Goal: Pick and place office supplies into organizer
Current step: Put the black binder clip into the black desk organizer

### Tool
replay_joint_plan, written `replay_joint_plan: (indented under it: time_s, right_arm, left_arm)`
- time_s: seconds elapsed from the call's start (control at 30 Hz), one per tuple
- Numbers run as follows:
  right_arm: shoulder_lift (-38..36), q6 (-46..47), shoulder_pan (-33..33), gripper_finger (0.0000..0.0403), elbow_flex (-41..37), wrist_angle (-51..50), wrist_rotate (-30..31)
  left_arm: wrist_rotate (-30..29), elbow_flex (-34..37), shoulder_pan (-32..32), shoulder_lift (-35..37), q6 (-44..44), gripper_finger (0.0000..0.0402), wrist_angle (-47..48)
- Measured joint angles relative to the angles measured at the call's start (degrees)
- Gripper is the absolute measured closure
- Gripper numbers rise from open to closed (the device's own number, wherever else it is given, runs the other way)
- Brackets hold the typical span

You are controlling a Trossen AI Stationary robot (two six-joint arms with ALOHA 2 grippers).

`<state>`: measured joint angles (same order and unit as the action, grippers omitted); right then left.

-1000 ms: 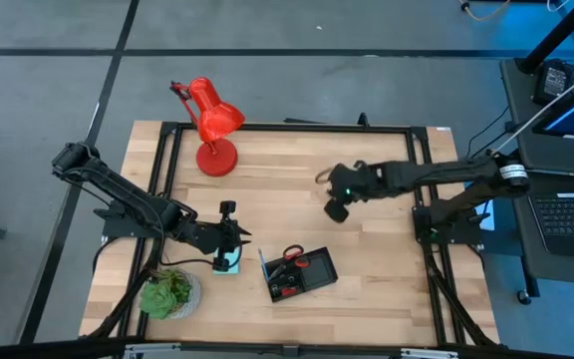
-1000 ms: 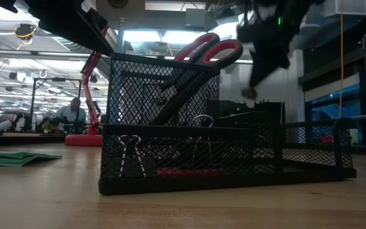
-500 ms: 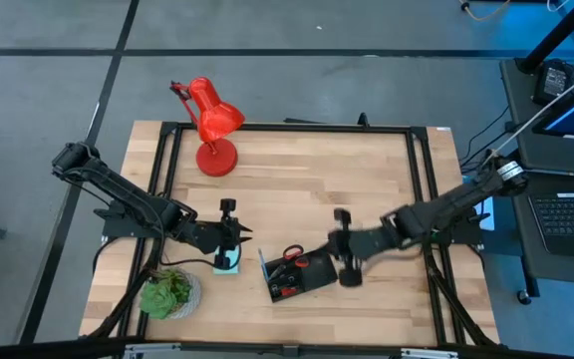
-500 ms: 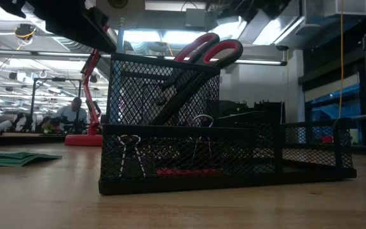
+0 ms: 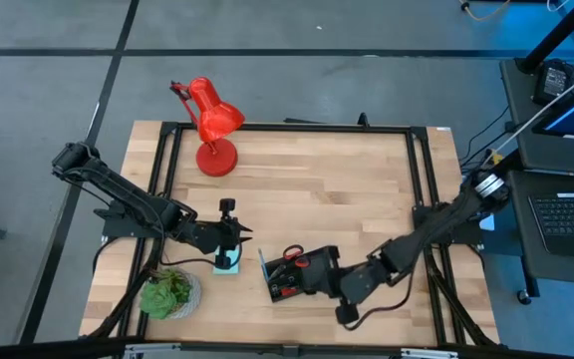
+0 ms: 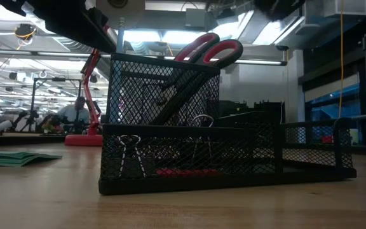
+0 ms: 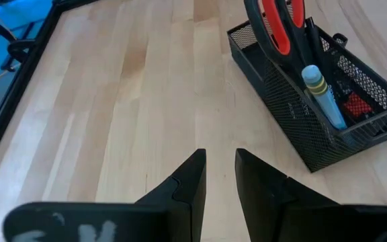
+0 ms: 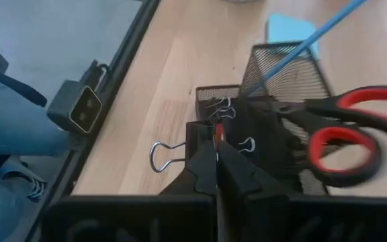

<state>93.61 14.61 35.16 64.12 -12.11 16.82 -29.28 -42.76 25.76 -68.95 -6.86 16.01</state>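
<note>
My right gripper (image 5: pixel 339 282) sits just right of the organizer (image 5: pixel 307 284) near the table's (image 5: pixel 327 170) front edge. In it stand the scissors (image 5: pixel 293 256). Left lies the notepad (image 5: pixel 226 265), with my left gripper (image 5: pixel 229 235) above it; the lamp (image 5: pixel 210 125) stands far behind.

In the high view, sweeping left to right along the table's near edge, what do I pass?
Potted plant → light blue notepad under the left gripper → organizer holding the scissors → right gripper.

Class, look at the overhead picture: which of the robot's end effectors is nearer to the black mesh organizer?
The right end effector is nearer, right at the black mesh organizer, on its right side. The left end effector waits farther off to the organizer's left, above the light blue notepad.
</note>
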Motion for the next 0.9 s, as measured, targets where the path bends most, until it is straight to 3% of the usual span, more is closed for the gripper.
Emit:
replay_joint_plan:
  time_s: [0.47, 0.9]
  right_arm:
    - [10.37, -2.82, -1.46, 0.0403, 0.00, 13.37, -5.30]
    - [14.31, -2.86, -5.51, 0.0403, 0.00, 14.13, -6.32]
  left_arm:
    - [0.00, -0.01, 0.02, 0.00, -0.63, 0.0327, 0.02]
    - [0.02, 0.00, 0.02, 0.00, -0.89, 0.0327, 0.04]
